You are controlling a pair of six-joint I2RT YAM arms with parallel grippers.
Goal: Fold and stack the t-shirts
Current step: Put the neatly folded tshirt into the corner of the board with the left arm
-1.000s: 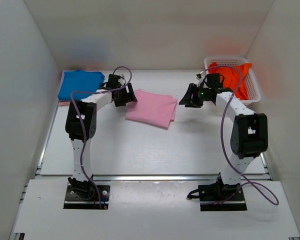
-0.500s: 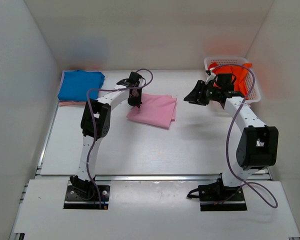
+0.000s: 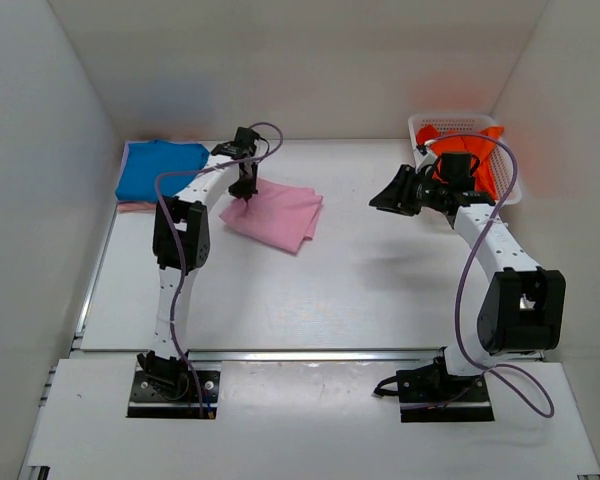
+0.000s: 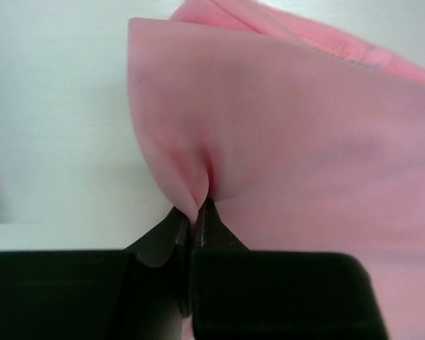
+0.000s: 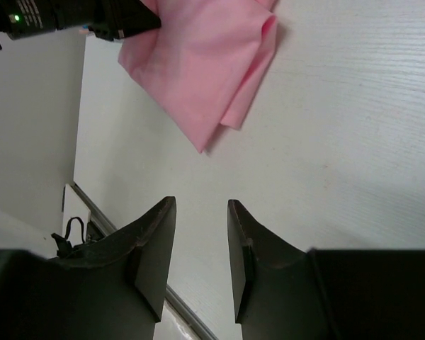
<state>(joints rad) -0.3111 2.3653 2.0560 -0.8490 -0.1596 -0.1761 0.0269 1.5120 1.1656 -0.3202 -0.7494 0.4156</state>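
Note:
A folded pink t-shirt (image 3: pixel 275 214) lies on the table left of centre. My left gripper (image 3: pixel 246 192) is shut on its near-left edge, and the left wrist view shows a pinch of pink cloth (image 4: pixel 283 134) caught between the closed fingertips (image 4: pixel 198 212). A folded blue t-shirt (image 3: pixel 160 168) rests at the back left on top of something pinkish. The orange t-shirt (image 3: pixel 475 158) is bunched in the white basket (image 3: pixel 510 185) at the back right. My right gripper (image 3: pixel 385 200) hangs open over bare table, left of the basket, with nothing between its fingers (image 5: pixel 202 205).
White walls close in the table on the left, back and right. A metal rail (image 3: pixel 310 353) runs along the table's near edge. Purple cables loop off both arms.
The left gripper closed on the pink t-shirt's edge and dragged it a little to the left. The right gripper drew back slightly toward the basket, its jaws narrowing somewhat.

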